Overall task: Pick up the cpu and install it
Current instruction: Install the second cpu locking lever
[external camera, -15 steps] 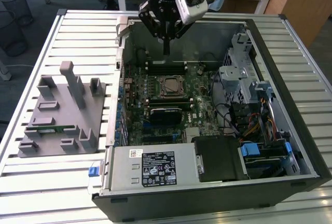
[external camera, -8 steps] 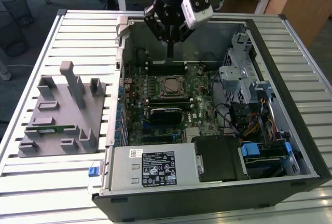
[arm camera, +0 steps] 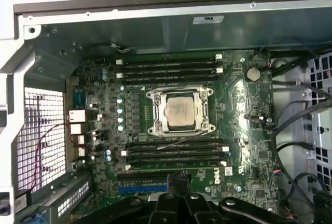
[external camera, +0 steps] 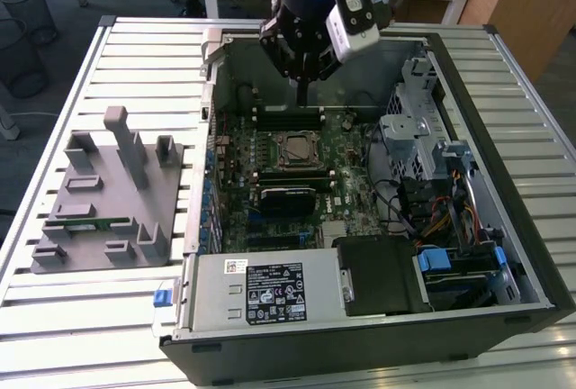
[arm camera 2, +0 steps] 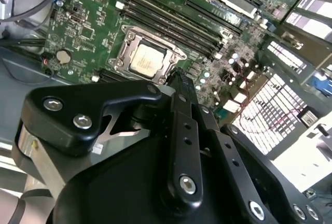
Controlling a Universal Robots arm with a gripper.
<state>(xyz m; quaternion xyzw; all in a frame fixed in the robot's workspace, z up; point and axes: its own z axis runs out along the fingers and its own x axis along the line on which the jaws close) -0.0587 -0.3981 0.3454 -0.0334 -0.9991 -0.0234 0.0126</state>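
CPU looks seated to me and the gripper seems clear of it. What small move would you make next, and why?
Probably a short straight lift, away from the board. The cpu already lies flat inside its socket frame, and the gripper hangs above the motherboard, fingers together with nothing between them. Memory slots flank the socket on both sides, so going sideways seems riskier than rising.

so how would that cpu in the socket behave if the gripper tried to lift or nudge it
The cpu is a thin flat square with a metal top, so it is probably stiff and light. It lies flat inside the socket frame, so a sideways nudge would likely be blocked. Its smooth top and low edges offer little to grip, so it may slip from the gripper.
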